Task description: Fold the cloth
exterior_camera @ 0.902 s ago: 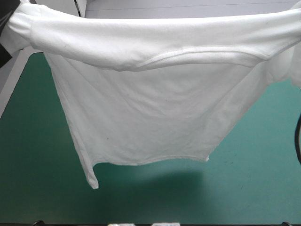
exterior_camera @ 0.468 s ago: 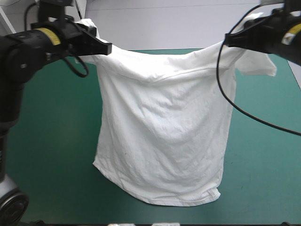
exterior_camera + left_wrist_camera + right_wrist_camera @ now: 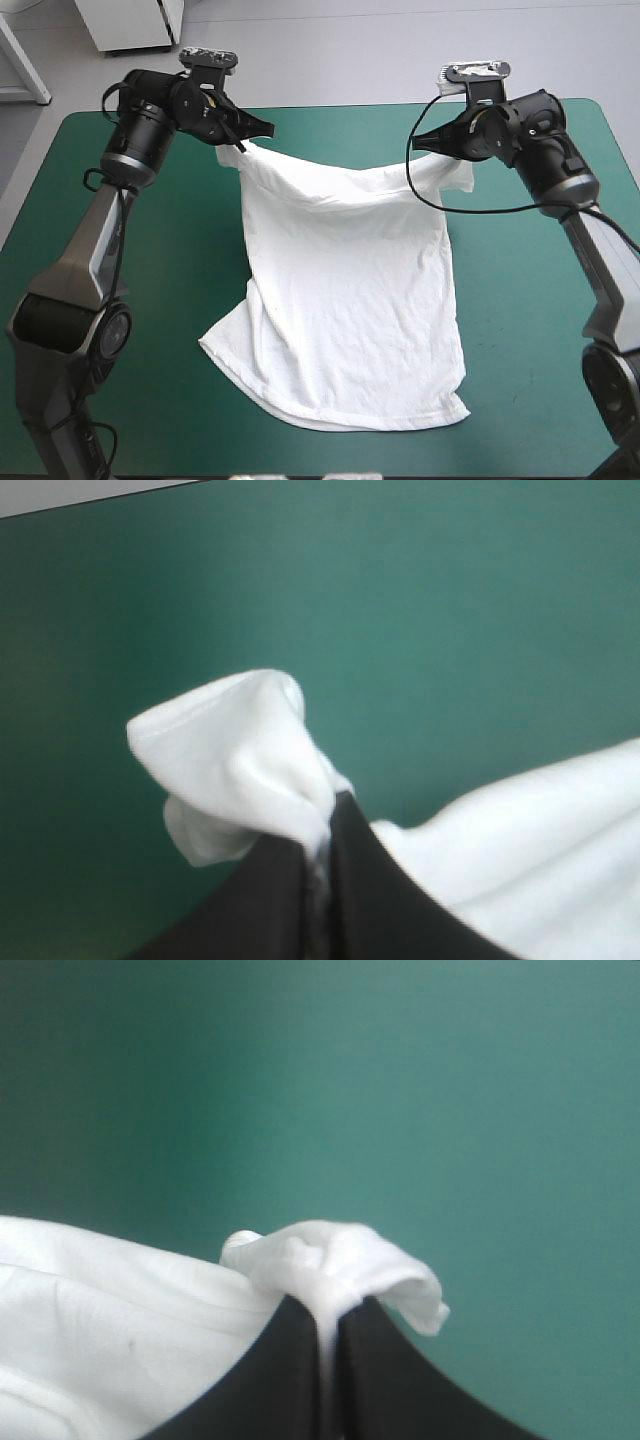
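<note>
The white T-shirt [image 3: 345, 300] hangs by its two shoulders near the table's far side, its lower half lying on the teal-green cover toward the near edge. My left gripper [image 3: 243, 145] is shut on the T-shirt at the left shoulder; a bunch of white cloth [image 3: 235, 770] pokes out past the black fingers [image 3: 375, 890]. At the right shoulder my right gripper [image 3: 428, 142] is shut on the T-shirt too, a small fold [image 3: 340, 1260] squeezed between its fingers [image 3: 290, 1380]. The collar edge sags between the two grippers.
Bare teal-green cover [image 3: 540, 300] lies on both sides of the shirt and along the far edge. The hem [image 3: 370, 420] rests close to the table's near edge.
Both arms have swung away from the camera and down toward the far side, carrying the shirt. Its lower half now lies on the table; earlier it hung high and free.
</note>
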